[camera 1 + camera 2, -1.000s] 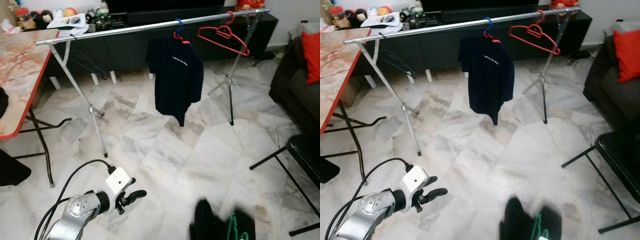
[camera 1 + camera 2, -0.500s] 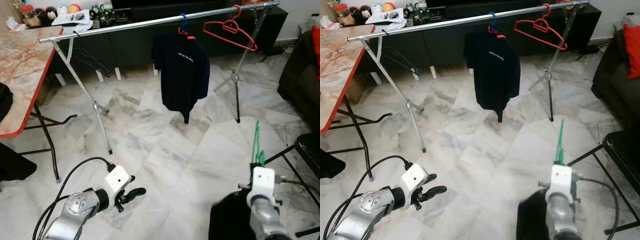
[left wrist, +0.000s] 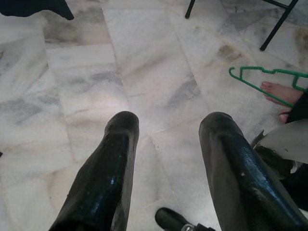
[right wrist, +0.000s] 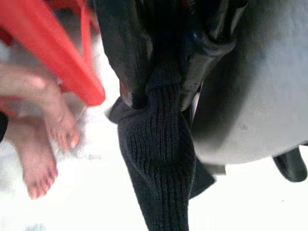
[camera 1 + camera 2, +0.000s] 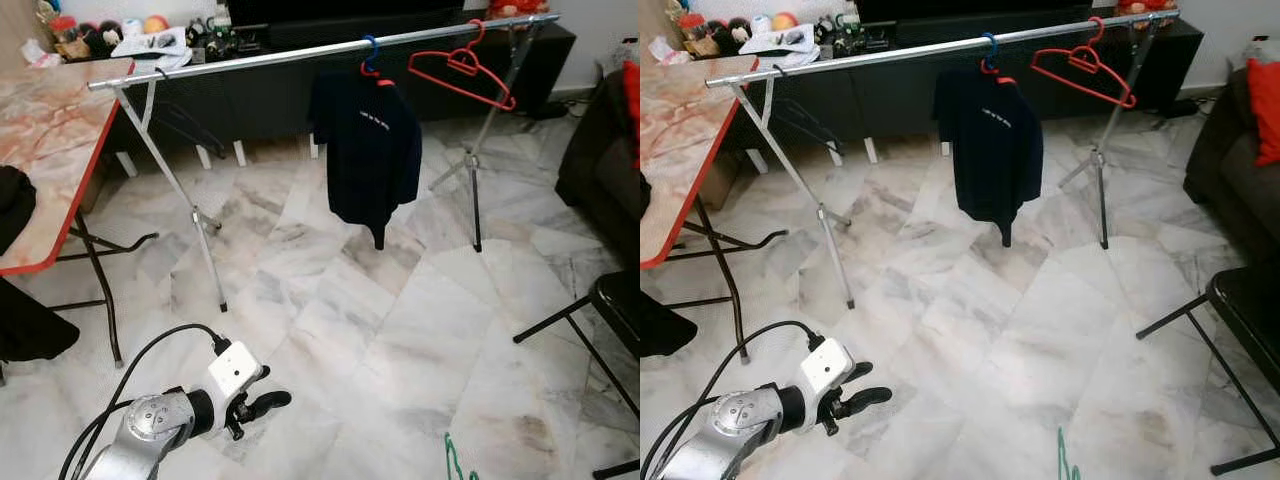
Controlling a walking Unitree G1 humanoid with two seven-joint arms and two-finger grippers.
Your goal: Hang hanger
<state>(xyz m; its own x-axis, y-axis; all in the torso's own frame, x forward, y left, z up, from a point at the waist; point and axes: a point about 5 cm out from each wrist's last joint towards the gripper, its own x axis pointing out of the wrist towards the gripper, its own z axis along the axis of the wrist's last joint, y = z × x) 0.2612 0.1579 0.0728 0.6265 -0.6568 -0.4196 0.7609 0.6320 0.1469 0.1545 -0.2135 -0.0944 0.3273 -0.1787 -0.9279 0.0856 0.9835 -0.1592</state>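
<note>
A silver clothes rail (image 5: 300, 52) crosses the far side of the room. On it hang a dark shirt (image 5: 368, 150) on a blue hanger (image 5: 370, 55) and a bare red hanger (image 5: 462, 72). The tip of a green hanger (image 5: 453, 462) pokes up at the lower edge of the head view and lies low over the floor in the left wrist view (image 3: 269, 82). In the right wrist view my right gripper (image 4: 161, 96) is shut on black knitted cloth (image 4: 159, 159). My left gripper (image 5: 262, 403) hovers open and empty above the marble floor, low on the left.
A red-edged table (image 5: 50, 150) stands at the left and a black folding chair (image 5: 615, 300) at the right, with a dark sofa (image 5: 600, 150) behind it. A person's bare feet (image 4: 43, 144) are close to my right gripper, beside something red (image 4: 53, 53).
Half a second ago my right arm held the green hanger and black garment upright in the head views. It has since dropped below the frame's lower edge. The left arm stayed put.
</note>
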